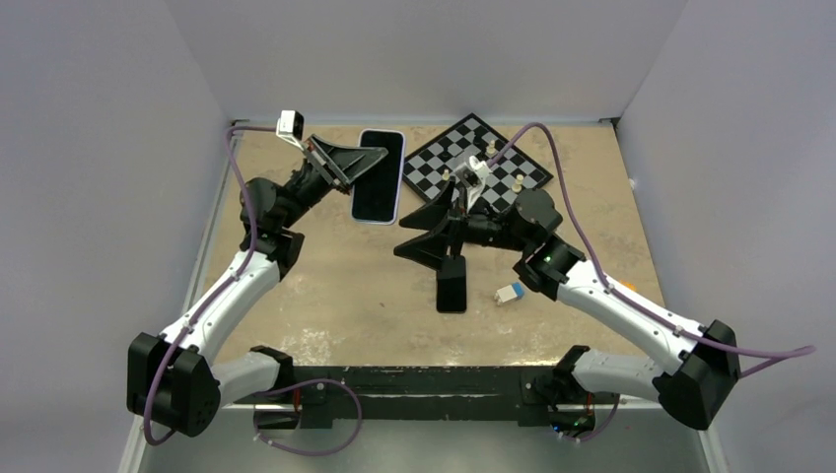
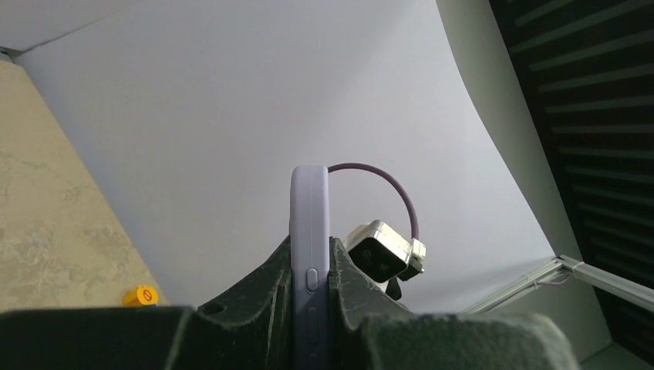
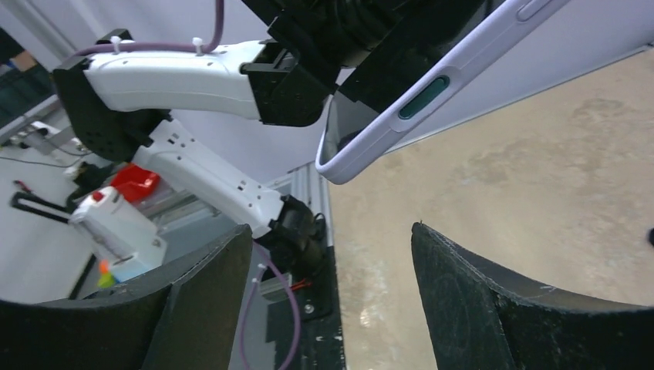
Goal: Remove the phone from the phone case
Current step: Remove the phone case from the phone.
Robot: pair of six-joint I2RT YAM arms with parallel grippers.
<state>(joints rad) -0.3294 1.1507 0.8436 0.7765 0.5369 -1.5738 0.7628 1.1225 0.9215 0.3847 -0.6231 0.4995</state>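
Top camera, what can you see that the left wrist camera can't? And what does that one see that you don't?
Only the top camera shows the chessboard at the far side, the open right gripper and a little blue and white thing lying on the table. Only the left wrist camera shows the buttons on the side of the phone case and the dark slats on the right. Both show the purple phone case pinched in the left gripper, the tan table and the white wall.
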